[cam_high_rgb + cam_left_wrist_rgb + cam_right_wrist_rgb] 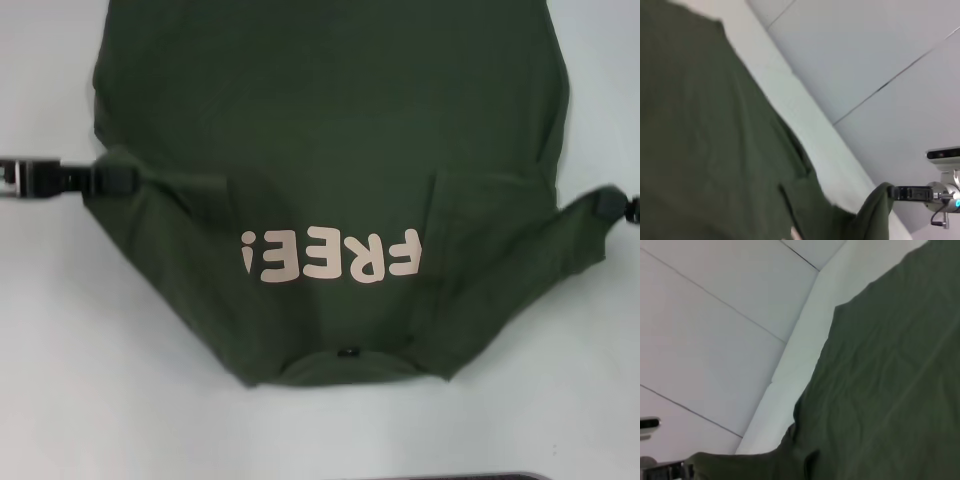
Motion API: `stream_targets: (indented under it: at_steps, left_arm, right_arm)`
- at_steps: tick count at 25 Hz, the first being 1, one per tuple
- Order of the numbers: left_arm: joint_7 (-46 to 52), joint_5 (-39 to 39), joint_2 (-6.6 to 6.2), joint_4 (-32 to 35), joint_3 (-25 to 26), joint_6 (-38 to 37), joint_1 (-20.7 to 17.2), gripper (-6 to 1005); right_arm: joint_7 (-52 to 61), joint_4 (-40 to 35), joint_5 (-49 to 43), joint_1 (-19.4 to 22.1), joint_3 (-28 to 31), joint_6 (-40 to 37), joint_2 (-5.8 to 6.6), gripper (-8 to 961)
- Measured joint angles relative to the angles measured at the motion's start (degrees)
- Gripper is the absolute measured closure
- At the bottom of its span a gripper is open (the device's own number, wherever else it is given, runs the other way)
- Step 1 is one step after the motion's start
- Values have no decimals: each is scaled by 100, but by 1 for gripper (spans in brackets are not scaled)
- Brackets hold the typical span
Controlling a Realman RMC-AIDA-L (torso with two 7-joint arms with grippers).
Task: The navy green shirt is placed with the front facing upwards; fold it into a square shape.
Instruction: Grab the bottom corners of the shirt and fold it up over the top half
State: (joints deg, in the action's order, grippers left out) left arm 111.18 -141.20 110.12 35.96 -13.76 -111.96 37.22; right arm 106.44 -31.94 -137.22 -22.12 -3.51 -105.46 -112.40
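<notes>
Head view, left gripper (128,178): fingers pinched tight on the shirt's left edge, cloth bunched into a small peak there.
Head view, right gripper (606,203): fingers pinched tight on the shirt's right edge, cloth pulled out into a point.
Left arm: black, reaching in flat from the left side, well above the tabletop.
Right arm: only the black tip seen at the right side.
Left wrist view: far off, the right gripper (900,192) biting a raised corner of green cloth; own fingers not seen.
Right wrist view: far off, the left gripper (682,470) at a pulled-out tip of green cloth; own fingers not seen.
Navy green shirt (330,130): spread on the tabletop, front up, between the two grippers and touching both.
Lettering (330,256): pale "FREE!" on the chest, upside down from the head camera.
Neck label (347,353): small and dark, at the collar, on the near end of the shirt.
Sleeves: look folded in over the chest, one on each side of the lettering.
Far end of shirt: runs out past the top of the head view.
Tabletop (70,330): white, under the shirt and all round it.
Dark strip (450,476): at the near edge of the head view, cannot tell what.
</notes>
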Motion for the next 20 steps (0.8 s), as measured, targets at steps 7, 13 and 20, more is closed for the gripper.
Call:
stream_targets:
  at_steps: [7, 13, 20]
  left_arm:
    - [108, 351, -145, -188, 1, 386, 474, 997]
    - [181, 473, -215, -348, -37, 963, 818, 997]
    - [305, 753, -247, -437, -47, 1706, 1060, 997]
  right_arm:
    - [372, -145, -7, -690, -102, 375, 92, 907]
    - [616, -146, 5, -1199, -257, 916, 123, 907]
    - [751, -146, 12, -1599, -307, 1576, 98, 907]
